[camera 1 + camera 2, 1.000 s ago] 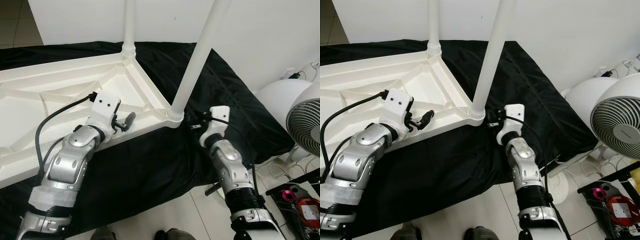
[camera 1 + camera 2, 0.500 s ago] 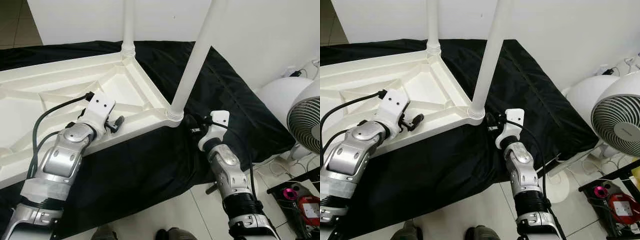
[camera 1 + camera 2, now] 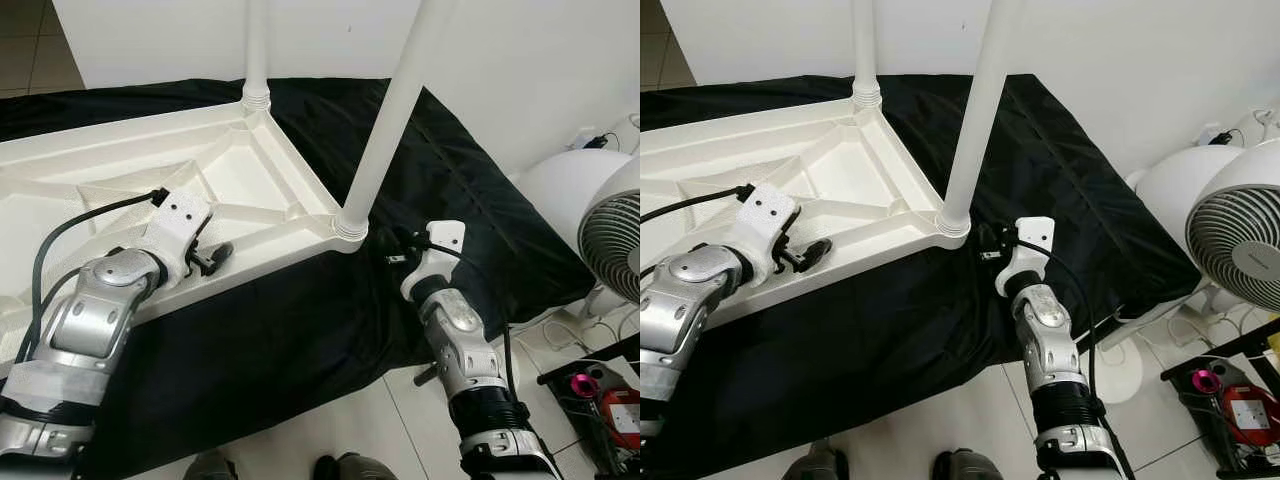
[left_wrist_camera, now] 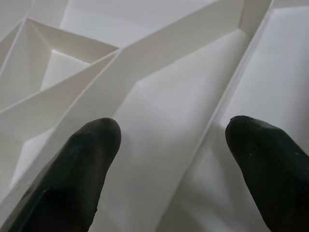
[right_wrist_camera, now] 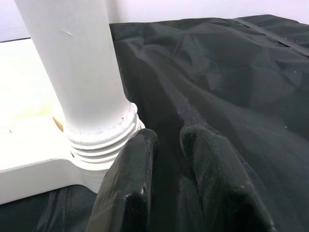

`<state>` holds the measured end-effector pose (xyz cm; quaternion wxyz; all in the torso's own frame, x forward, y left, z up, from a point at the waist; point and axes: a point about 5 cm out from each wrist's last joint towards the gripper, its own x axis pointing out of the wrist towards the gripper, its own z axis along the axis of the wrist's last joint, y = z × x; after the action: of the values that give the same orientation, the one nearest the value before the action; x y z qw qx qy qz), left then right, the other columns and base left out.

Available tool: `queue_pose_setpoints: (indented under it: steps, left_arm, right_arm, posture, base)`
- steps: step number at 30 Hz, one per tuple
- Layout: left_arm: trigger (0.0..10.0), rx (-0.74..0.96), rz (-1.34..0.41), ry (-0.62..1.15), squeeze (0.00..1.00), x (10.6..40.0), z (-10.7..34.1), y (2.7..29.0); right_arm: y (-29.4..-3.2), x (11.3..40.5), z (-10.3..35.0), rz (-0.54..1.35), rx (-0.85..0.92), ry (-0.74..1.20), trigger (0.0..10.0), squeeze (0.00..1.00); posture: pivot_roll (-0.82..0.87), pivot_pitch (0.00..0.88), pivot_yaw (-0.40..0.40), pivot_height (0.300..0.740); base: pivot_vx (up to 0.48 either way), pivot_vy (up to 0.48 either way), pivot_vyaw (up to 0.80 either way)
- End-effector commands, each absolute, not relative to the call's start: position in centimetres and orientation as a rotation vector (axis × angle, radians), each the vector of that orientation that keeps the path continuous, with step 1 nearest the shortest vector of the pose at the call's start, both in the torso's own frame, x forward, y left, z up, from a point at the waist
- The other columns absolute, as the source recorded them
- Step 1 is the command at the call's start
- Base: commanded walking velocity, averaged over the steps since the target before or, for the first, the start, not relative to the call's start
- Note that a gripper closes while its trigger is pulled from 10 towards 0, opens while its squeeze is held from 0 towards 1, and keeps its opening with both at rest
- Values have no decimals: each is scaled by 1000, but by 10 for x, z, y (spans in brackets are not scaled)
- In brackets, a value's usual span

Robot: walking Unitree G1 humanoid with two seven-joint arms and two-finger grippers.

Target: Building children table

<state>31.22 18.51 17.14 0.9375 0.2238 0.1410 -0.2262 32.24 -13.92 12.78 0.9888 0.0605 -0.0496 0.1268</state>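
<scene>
Left pincer (image 4: 169, 159) gapes over the upturned table (image 3: 120, 160); right pincer (image 5: 166, 145), seemingly nearly closed, sits beside a leg (image 3: 385, 120).

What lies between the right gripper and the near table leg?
Only bare black cloth. In the right wrist view, the right gripper sits just beside the threaded base of the table leg, with nothing else between them.

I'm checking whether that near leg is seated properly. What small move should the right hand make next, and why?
Probably open the right hand and ease it around the near table leg. Its fingers sit nearly together beside the leg's threaded base on the black cloth, holding nothing, while the open left hand hovers over the upturned tabletop.
</scene>
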Motion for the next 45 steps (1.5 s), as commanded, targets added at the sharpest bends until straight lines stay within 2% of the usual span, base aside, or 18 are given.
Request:
queue_pose_setpoints:
  steps: [1,7,10,11,18,19,20,33,40,43,44,45]
  left_arm:
    - [10000,472,-484,333,0,310,163,185]
    - [10000,517,-427,396,0,318,155,191]
    - [10000,504,-379,413,0,323,155,195]
    - [10000,492,-314,438,0,329,155,202]
    - [9961,469,-225,471,0,335,155,212]
    - [2902,448,-219,467,0,336,155,212]
    - [0,437,-222,460,0,337,156,211]
    - [0,432,-305,434,0,337,157,190]
    - [0,409,-417,400,0,331,153,151]
    - [0,409,-428,394,0,331,152,147]
    - [2275,417,-445,370,0,331,152,137]
    - [2275,421,-453,353,0,331,152,131]
  right_arm:
    - [-142,320,123,247,115,-83,10000,0]
    - [-141,322,124,251,112,-87,10000,0]
    - [-141,322,125,251,111,-91,10000,0]
    - [-140,323,125,249,111,-93,10000,0]
    - [-138,322,125,243,115,-99,10000,0]
    - [-138,321,125,240,116,-100,10000,0]
    - [-138,321,125,237,117,-101,10000,0]
    - [-137,322,126,234,115,-107,10000,0]
    - [-133,323,125,240,115,-105,10000,0]
    - [-133,323,125,240,115,-105,10000,0]
    - [-133,323,125,239,114,-106,10000,0]
    - [-133,323,125,238,114,-107,10000,0]
  posture:
    - [18,74,-89,740]
    - [19,70,-88,740]
    - [17,66,-79,740]
    - [12,63,-71,740]
    - [5,62,-60,740]
    - [2,62,-57,740]
    - [2,62,-55,740]
    - [11,67,-52,740]
    - [16,69,-53,740]
    - [16,69,-53,740]
    - [17,68,-53,740]
    - [17,68,-53,740]
  base:
    - [0,0,0]
    - [0,0,0]
    - [0,0,0]
    - [0,0,0]
    - [0,0,0]
    - [0,0,0]
    - [0,0,0]
    - [0,0,0]
    - [0,0,0]
    - [0,0,0]
    - [0,0,0]
    - [0,0,0]
